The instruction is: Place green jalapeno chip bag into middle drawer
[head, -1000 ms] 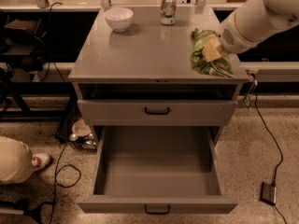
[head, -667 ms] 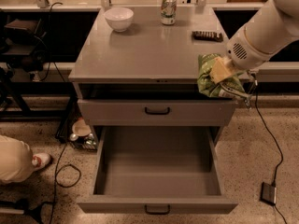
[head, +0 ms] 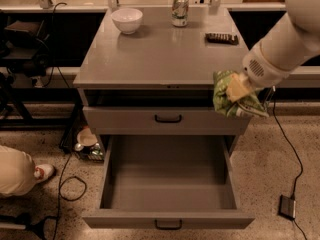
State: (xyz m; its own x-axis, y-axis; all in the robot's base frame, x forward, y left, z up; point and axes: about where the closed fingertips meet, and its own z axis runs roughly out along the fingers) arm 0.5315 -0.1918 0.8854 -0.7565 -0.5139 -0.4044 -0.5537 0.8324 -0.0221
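Observation:
My gripper [head: 238, 91] is shut on the green jalapeno chip bag [head: 224, 104], a crinkly green bag that hangs from the fingers. It is held in the air at the cabinet's front right corner, level with the closed upper drawer [head: 168, 119]. The middle drawer [head: 169, 218] is pulled wide open below, its grey interior bare and its black handle at the front. The bag is above and to the right of the drawer's opening, touching nothing that I can see.
On the cabinet top [head: 160, 59] stand a white bowl [head: 127, 20], a green-white soda can [head: 180, 9] and a dark flat bar [head: 221, 37]. A person's leg and shoe [head: 22, 171] are at the left floor, with cables, and a small black box [head: 287, 207] is at the right.
My arm has carried the bag off the cabinet top's right side, forward and down, to the front right corner above the open drawer.

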